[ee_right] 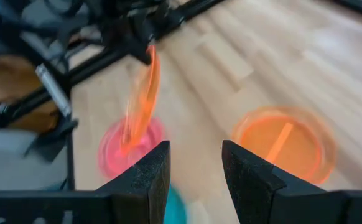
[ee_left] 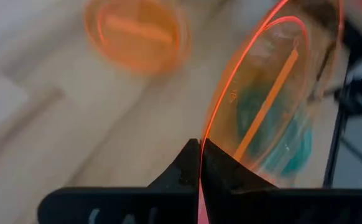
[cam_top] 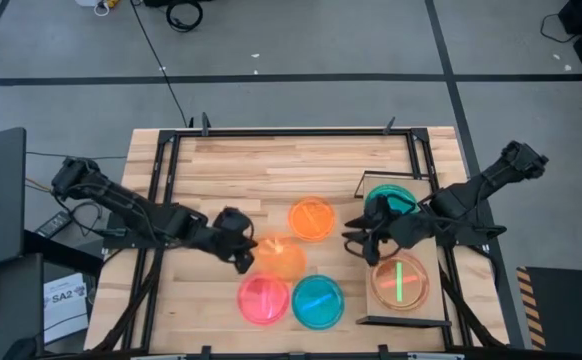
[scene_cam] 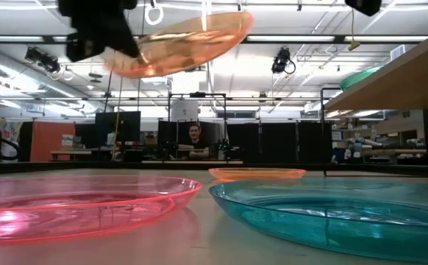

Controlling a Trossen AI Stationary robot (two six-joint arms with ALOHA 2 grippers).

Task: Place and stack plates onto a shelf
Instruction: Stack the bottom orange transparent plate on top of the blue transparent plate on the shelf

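My left gripper (cam_top: pixel 241 252) is shut on an orange plate (cam_top: pixel 283 258), which hangs tilted above the table (scene_cam: pixel 184 40). Another orange plate (cam_top: pixel 312 218) lies flat at the table's middle. A pink plate (cam_top: pixel 263 298) and a teal plate (cam_top: pixel 317 300) lie side by side near the front edge. The shelf (cam_top: pixel 433 310) stands at the right. It bears a green plate (cam_top: pixel 389 198) at its far end and an orange plate with a green streak (cam_top: pixel 401 282) at its near end. My right gripper (cam_top: pixel 357 238) hovers open beside the shelf's left edge, with nothing between its fingers (ee_right: pixel 196 167). My left gripper pinches the orange plate's rim (ee_left: pixel 203 138) between its two fingers, on the side toward the table's left. The fingers come from the left, slanting downward. The plate is lifted clear of the table and tilted, its free side (scene_cam: pixel 232 26) raised.
A black metal frame (cam_top: pixel 271 132) runs round the slatted wooden table. Bare wood lies along the table's far half. In the low view a person (scene_cam: pixel 194 136) sits in the room beyond the table.
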